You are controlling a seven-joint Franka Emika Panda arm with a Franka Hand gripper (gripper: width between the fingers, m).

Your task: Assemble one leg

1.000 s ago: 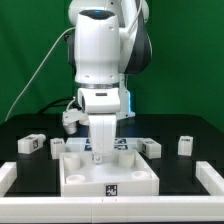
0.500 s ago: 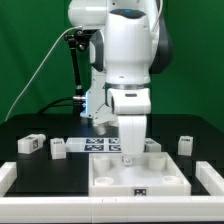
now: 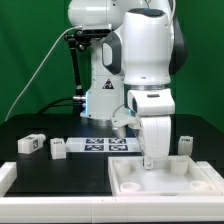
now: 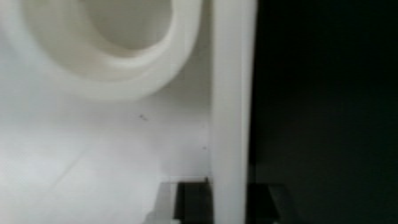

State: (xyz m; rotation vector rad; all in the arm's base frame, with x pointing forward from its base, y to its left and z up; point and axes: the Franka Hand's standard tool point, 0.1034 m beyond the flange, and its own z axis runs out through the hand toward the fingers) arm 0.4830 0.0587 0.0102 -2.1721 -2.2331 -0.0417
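The large white square tray-like part (image 3: 170, 187) lies at the front on the exterior view's right. My gripper (image 3: 153, 160) is shut on its far rim. In the wrist view the rim (image 4: 231, 100) runs between my two dark fingers (image 4: 192, 205), with my gripper (image 4: 230, 205) closed on it, and a round socket (image 4: 107, 40) of the part shows beside it. Three small white legs with tags lie on the black table: two at the left (image 3: 31, 144) (image 3: 58, 149) and one at the right (image 3: 184, 143). A fourth leg is hidden.
The marker board (image 3: 105, 145) lies flat behind the tray part, near the arm's base. A white rail (image 3: 8, 175) borders the table at the front left. A green wall stands behind.
My gripper has dragged the tray-like part steadily toward the exterior view's right, from the table's middle to its right side. The legs have not moved.
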